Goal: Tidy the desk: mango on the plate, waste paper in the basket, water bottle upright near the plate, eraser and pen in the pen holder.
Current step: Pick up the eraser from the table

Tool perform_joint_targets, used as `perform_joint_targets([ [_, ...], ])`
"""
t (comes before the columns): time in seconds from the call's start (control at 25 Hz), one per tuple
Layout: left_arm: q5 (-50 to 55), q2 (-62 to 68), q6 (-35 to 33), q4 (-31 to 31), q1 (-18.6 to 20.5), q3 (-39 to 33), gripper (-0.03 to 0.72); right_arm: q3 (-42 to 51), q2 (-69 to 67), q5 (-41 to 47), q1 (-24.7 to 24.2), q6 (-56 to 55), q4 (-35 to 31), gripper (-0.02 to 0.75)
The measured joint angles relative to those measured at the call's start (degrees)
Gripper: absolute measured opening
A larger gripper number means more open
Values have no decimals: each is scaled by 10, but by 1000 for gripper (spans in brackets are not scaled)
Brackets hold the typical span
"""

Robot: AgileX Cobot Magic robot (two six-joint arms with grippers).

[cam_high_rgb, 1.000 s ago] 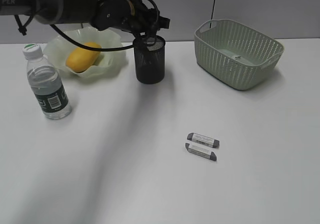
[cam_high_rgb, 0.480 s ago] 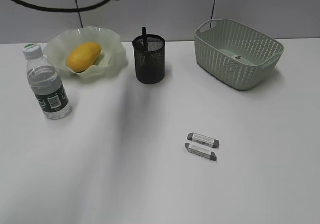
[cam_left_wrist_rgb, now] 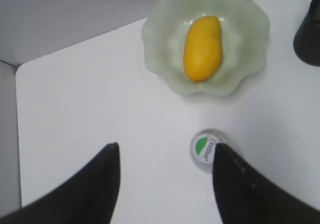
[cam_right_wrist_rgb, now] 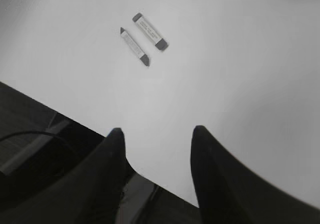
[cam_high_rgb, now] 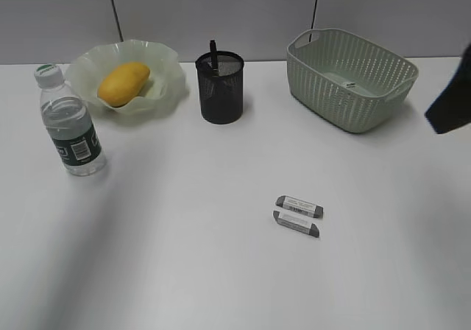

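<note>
The yellow mango (cam_high_rgb: 124, 83) lies on the ruffled pale green plate (cam_high_rgb: 168, 87). Left of it the water bottle (cam_high_rgb: 70, 124) stands upright. A dark pen (cam_high_rgb: 213, 54) sticks out of the black mesh pen holder (cam_high_rgb: 219, 90). Two grey-tipped erasers (cam_high_rgb: 299, 206) (cam_high_rgb: 296, 223) lie side by side on the desk (cam_high_rgb: 184, 256). No waste paper shows. My left gripper (cam_left_wrist_rgb: 167, 146) hangs open high over the desk beside the bottle cap (cam_left_wrist_rgb: 206, 149), holding nothing. My right gripper (cam_right_wrist_rgb: 157, 129) is open and empty near the desk's front edge, with the erasers (cam_right_wrist_rgb: 150, 31) ahead of it.
The pale green woven basket (cam_high_rgb: 349, 76) stands at the back right. A dark part of the right arm (cam_high_rgb: 449, 98) juts in at the right edge of the exterior view. The left wrist view shows the mango (cam_left_wrist_rgb: 202, 46), the plate (cam_left_wrist_rgb: 160, 39) and the pen holder (cam_left_wrist_rgb: 310, 34).
The left arm, which was over the pen holder, has lifted away and left the exterior view; the pen stays in the holder. The right arm has come in at the right edge.
</note>
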State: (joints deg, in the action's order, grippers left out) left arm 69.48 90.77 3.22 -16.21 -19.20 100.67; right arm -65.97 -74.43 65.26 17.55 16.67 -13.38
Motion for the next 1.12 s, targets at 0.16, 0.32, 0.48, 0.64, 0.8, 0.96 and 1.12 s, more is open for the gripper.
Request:
perform_joint_targets([
  [0.16,3,-49,-32,82,57,-1,449,-40,-91,-3,55,73,5,354],
  [0.32,3,-102,-48,117,87,-22,448,-60,-165,-5,81,162,4,354],
  [0.48,3,-169,-52,120,93,-97,447,-64,-218,-10,84,215,-3,333],
  [0.64,4,-245,-52,130,94,-199,447,-65,-257,-13,84,230,-9,269],
  [0.8,4,-323,-52,146,94,-297,446,-72,-286,-18,84,235,-23,254],
  [0.96,4,-407,-52,162,94,-384,447,-92,-314,-22,84,236,-24,253],
  [1.12,5,-506,-52,172,94,-474,446,-103,-342,-41,84,230,-26,251],
])
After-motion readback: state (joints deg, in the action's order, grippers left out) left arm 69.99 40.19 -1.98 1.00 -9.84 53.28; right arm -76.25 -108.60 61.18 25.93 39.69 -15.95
